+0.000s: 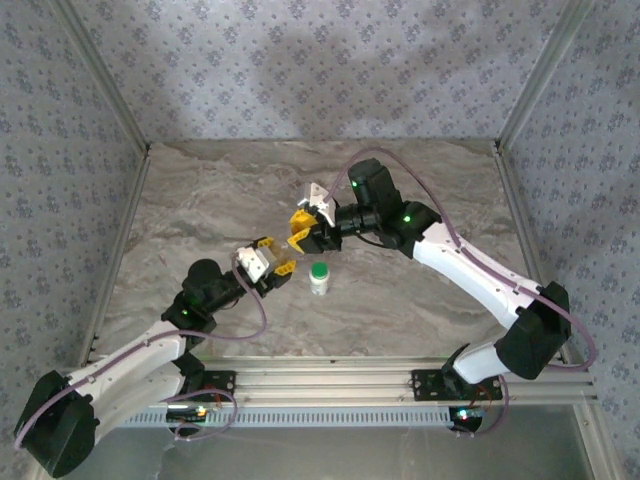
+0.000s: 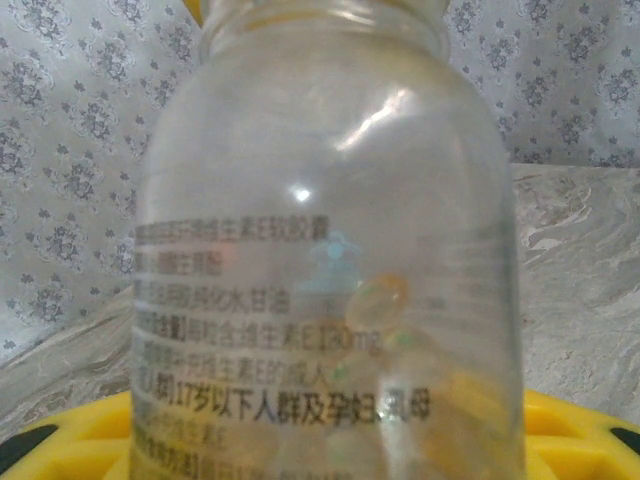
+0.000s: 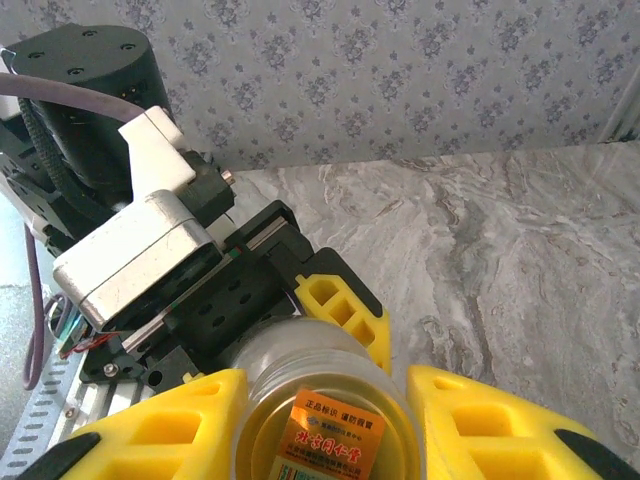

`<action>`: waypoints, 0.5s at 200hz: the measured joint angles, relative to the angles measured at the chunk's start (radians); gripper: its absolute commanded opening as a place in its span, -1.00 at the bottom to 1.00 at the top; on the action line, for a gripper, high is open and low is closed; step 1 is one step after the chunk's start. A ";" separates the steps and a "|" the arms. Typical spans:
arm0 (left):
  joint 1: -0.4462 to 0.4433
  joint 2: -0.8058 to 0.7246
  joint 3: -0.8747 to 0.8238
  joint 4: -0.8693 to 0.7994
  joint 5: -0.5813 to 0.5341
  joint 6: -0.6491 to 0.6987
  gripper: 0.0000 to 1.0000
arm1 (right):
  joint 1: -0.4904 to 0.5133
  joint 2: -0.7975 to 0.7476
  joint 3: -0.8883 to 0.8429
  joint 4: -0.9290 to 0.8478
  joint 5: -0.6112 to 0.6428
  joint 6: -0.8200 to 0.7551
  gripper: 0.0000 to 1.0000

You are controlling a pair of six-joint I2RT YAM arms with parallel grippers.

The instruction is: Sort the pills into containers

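Observation:
A clear glass bottle (image 2: 330, 200) with printed Chinese text holds amber softgel pills (image 2: 382, 300). My left gripper (image 1: 268, 264) is shut on its body, and one yellow finger (image 2: 80, 440) shows behind the glass. In the right wrist view the bottle's cap (image 3: 330, 430), with an orange label, sits between two yellow fingers (image 3: 160, 430). My right gripper (image 1: 304, 234) is shut on that cap. Both grippers meet above the table's middle, holding the bottle off the surface. A small white bottle with a green cap (image 1: 319, 277) stands upright just right of the left gripper.
The marble-patterned table (image 1: 420, 190) is ringed by patterned walls and metal corner posts (image 1: 540, 70). An aluminium rail (image 1: 330, 385) carrying the arm bases runs along the near edge. The left gripper's body (image 3: 140, 260) lies close in front of the right wrist camera.

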 measured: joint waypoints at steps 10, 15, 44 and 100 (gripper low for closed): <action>0.000 -0.002 0.000 0.000 -0.002 0.000 -0.66 | 0.000 0.000 0.000 0.000 0.000 0.003 -0.73; 0.000 -0.003 0.000 0.000 -0.003 0.000 -0.66 | 0.000 0.000 0.000 0.000 -0.002 0.004 -0.73; -0.004 -0.003 0.000 0.004 0.001 0.005 -0.66 | -0.006 0.000 0.000 -0.011 -0.047 -0.010 -0.71; -0.014 -0.005 -0.001 -0.005 0.039 0.024 -0.67 | 0.021 0.032 0.047 -0.122 -0.073 -0.137 -0.70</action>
